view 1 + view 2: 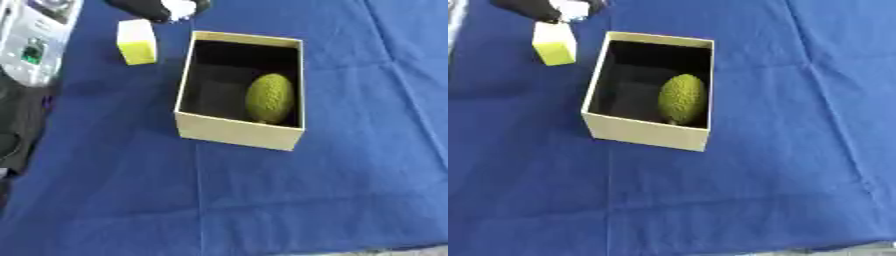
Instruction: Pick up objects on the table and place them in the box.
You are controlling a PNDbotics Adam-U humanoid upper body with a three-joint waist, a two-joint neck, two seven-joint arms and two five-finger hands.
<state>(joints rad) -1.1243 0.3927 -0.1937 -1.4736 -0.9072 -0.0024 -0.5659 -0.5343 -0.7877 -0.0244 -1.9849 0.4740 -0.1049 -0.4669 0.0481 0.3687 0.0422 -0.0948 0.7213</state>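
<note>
An open cardboard box stands in the middle of the blue cloth. A green bumpy oval fruit lies inside it, against the right wall. A small yellow and white block sits just left of the box's far corner. Right above the block, at the top edge, shows a black hand with a white patch, which I take for my left hand. Its lower edge seems to meet the block's top, but the hand is well above the block and doesn't grip it. My right hand shows in neither view.
A white and dark part of my arm, with a small green board, hangs over the cloth at the left. The blue cloth stretches wide in front of and right of the box.
</note>
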